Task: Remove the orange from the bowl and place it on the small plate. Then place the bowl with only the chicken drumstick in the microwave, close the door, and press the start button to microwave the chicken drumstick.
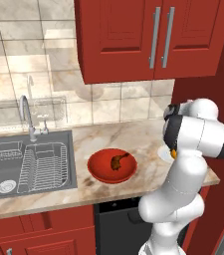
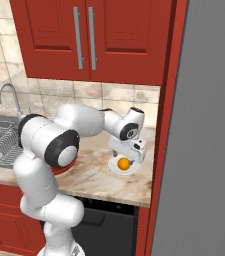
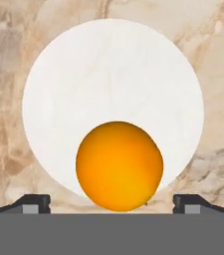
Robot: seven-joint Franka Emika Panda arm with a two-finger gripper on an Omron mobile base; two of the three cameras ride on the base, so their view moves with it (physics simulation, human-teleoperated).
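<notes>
The small plate (image 2: 132,170) lies near the table's (image 2: 91,177) right end, close to the red side panel (image 2: 165,125), with bare marble between it and the front edge. The orange (image 3: 119,166) rests on that plate, toward its rim. Above it, the gripper (image 3: 111,203) has its fingers (image 3: 34,203) spread wide, clear of the fruit. Left of the plate, the bowl (image 1: 111,166) contains only the chicken drumstick (image 1: 118,161); the sink (image 1: 29,164) lies beyond.
</notes>
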